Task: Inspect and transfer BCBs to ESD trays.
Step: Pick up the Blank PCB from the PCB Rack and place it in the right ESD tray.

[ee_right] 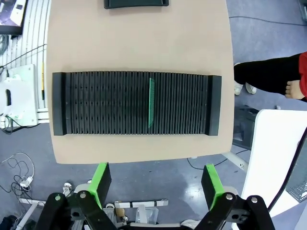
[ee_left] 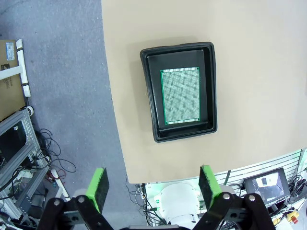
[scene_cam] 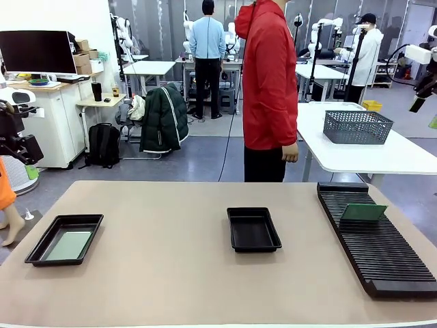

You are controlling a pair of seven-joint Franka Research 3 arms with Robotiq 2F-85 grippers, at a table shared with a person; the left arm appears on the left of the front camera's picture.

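My left pincer and right pincer gape open; next, I'd say, grip the board standing in the desk's right-edge rack.

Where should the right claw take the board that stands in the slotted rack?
Take the BCB by its top edge, coming straight down from above. It stands on edge in a slot of the rack with its lower part between the ribs, so only the upper part is free. The open right claw should close across the two flat faces, then probably lift straight up.
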